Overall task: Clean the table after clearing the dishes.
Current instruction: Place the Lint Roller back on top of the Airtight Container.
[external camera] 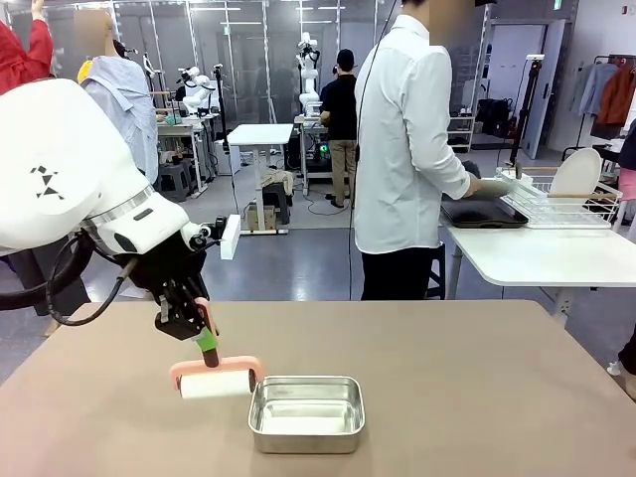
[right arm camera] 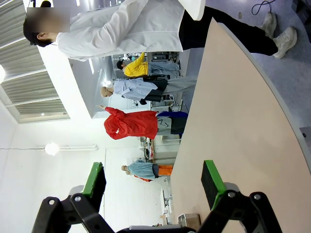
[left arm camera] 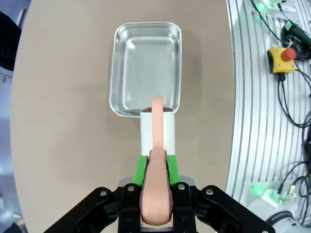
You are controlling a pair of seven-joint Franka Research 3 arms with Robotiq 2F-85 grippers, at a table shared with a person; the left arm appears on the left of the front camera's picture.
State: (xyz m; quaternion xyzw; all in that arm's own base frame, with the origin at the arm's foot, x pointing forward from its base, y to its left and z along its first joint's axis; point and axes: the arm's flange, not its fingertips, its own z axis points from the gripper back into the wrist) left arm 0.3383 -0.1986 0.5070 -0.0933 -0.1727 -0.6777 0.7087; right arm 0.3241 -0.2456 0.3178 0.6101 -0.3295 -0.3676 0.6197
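The table [external camera: 477, 378], a broad matte taupe-brown top with rounded corners, runs from the near edge on the robot's side to the far edge where the person [external camera: 402, 149] stands, and its surface looks bare and unmarked apart from one thing near the middle of the near edge. No plates or trays lie on it; a dark tray [external camera: 485, 213] and a white plate [external camera: 576, 173] in a wire rack [external camera: 556, 207] sit on the smaller white table [external camera: 537, 253] beyond the far right corner, where the person's hand [external camera: 492, 187] is busy, so the clearing step appears done and the cleaning step is the one in hand. The left gripper [left arm camera: 156, 167] is clamped on the salmon-pink handle of a lint roller [external camera: 214, 383], its green pads pressed against the handle on either side, and the white roll is held in the air, well above the tabletop and a small steel pan [external camera: 306, 413]. The next move probably calls for lowering the roller into the pan. The right gripper [right arm camera: 153, 187] hangs above the table with its fingers spread wide and nothing between them.
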